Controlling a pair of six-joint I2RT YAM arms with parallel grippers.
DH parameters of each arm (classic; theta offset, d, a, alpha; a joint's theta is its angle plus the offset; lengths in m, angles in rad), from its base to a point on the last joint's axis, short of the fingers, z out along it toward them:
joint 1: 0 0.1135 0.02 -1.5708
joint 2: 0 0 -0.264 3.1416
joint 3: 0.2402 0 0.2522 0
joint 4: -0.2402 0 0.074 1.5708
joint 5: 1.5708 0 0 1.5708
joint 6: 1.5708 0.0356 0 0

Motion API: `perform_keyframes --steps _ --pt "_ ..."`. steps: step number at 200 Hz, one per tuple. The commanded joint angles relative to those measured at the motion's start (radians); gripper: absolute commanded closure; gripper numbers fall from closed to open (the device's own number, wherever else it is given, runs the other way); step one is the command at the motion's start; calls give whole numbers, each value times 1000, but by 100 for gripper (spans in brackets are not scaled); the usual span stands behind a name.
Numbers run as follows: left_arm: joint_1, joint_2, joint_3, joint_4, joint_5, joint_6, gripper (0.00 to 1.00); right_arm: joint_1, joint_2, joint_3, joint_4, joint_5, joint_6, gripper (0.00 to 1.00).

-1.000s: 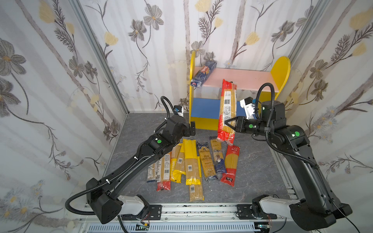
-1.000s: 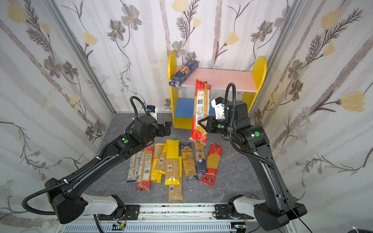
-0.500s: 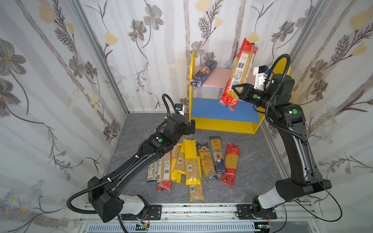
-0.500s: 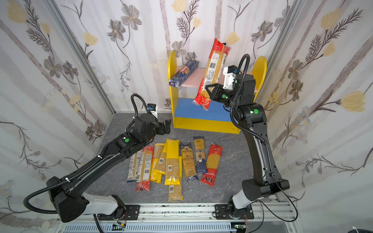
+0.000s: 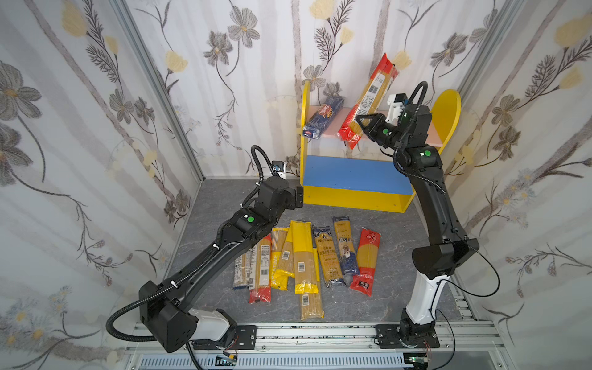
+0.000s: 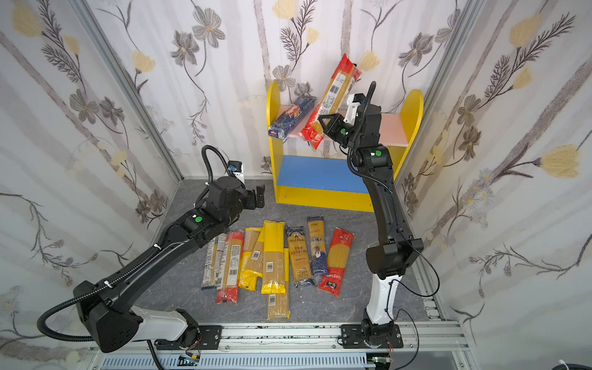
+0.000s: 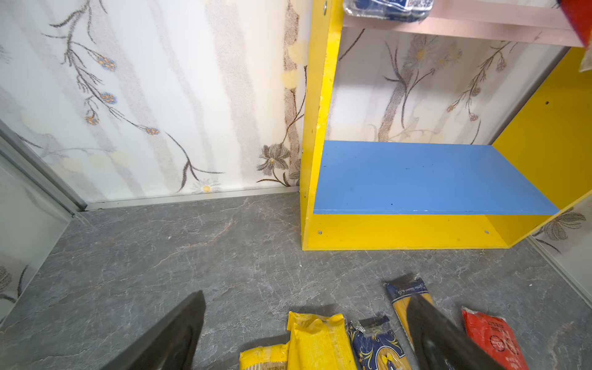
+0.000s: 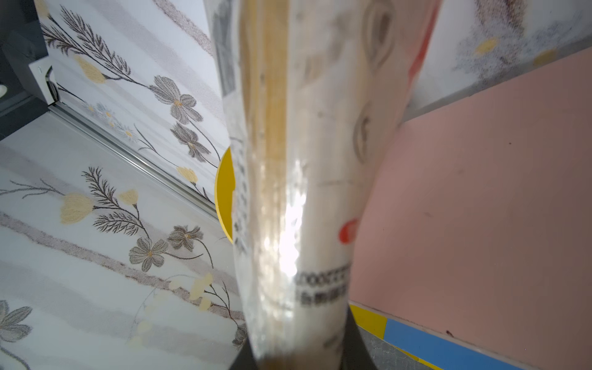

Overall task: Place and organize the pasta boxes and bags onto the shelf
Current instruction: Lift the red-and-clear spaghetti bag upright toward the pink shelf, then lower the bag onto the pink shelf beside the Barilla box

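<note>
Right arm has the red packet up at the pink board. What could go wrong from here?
1. The right gripper holds the red packet near its lower end, steeply tilted; the long free length could swing or slip.
2. The blue packet lies askew on the pink upper board, overhanging its front edge; the red packet's lower end is close and might knock it off.
</note>
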Motion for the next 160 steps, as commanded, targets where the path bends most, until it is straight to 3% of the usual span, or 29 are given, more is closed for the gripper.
perform_keyframes --steps 1,25,56,69,115,160 --pt "13 -10 -4 41 -11 9 0 -2 32 24 212 15 29 91" --pt "27 -18 -10 42 -9 9 0 -3 79 54 209 27 52 87" --pt "49 -31 -24 39 -5 -4 0 -1 102 59 207 40 66 52" --pt "59 -36 -34 39 2 -10 0 -3 112 59 213 31 76 43" --pt "77 -53 -75 40 9 -28 0 -3 151 58 201 -26 115 38" --pt "87 -76 -103 40 14 -43 0 -13 133 59 119 23 76 37"
